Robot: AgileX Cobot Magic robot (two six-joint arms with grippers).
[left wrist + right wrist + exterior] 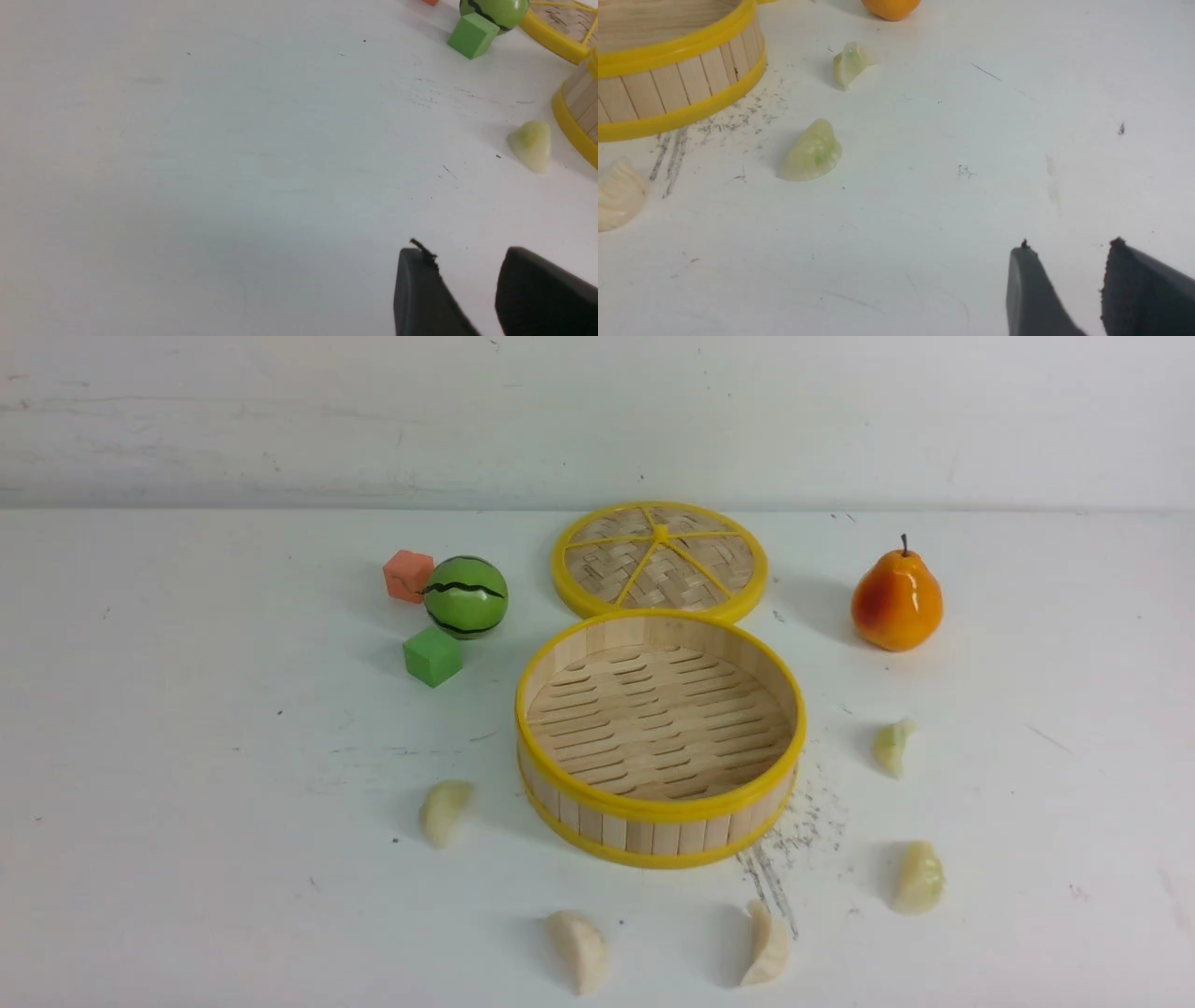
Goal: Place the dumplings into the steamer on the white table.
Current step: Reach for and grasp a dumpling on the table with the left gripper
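Centrally on the white surface (187,756) sits the steamer (653,835), a round, shallow bamboo basket with upright slat walls, a slatted floor and yellow rims top and bottom. All five dumplings lie on the surface outside it, around its near half. They are small, glossy, pleated crescents, cream to faintly green. The left dumpling (446,812) lies just beside the steamer's left wall. The near-left dumpling (579,949) and near-right dumpling (768,943) lie nearest me. The right dumpling (919,877) and far-right dumpling (893,747) look greener. My left hand (467,261) hovers over bare surface left of the steamer, fingers parted, gripping nothing. My right hand (1069,254) hovers to the steamer's right, likewise parted and empty.
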